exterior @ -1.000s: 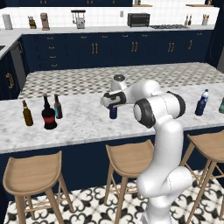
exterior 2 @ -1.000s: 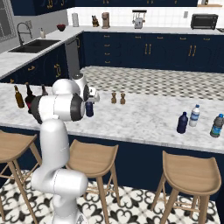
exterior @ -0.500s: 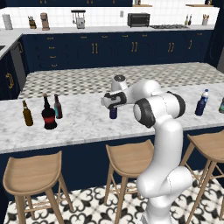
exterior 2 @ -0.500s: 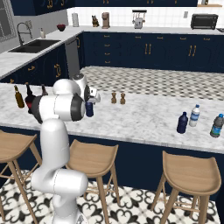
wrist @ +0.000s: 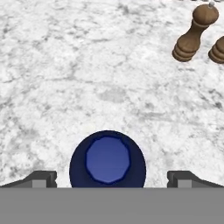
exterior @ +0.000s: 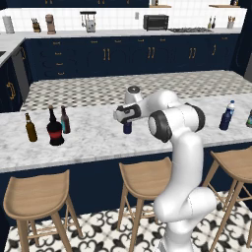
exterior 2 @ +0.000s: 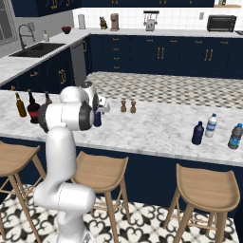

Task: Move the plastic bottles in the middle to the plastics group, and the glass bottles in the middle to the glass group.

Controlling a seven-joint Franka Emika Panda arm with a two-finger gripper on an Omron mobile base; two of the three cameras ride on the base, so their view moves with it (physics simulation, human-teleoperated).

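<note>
Hand view, bottom centre: gripper (wrist: 109, 178) poised straight above the dark blue bottle (wrist: 107, 159). Fingers (wrist: 40, 178) stand wide apart on either side of the cap, nothing between them touching. The bottle stands upright on the marble worktop (wrist: 87, 65), seen cap-on.

Left base view, centre of frame: same dark blue bottle (exterior: 127, 126) stands just under the hand, mid-worktop. By my reading it has not been lifted; the plastics move is at the approach stage, grasp not yet made.

Left of that frame: squat black bottle (exterior: 54, 130) with red band stands close between the amber bottle (exterior: 31, 129) and the slim dark bottle (exterior: 65, 121). It looks already in the glass group, so that half seems done.

Right edge of the frame: a second dark bottle (exterior: 225, 118) with the pale water bottle (exterior: 230, 107) behind it. The plastics group sits there, well apart from the gripper. Remaining: close on the blue bottle, carry it right along the worktop, set it by that group.

Around: two wooden pepper mills (wrist: 191, 36) in the upper right of the hand view, beyond the bottle; in the right base view they stand (exterior 2: 123, 106) mid-worktop, near the carry path. Stools (exterior: 145, 178) below the worktop edge, out of the way.
</note>
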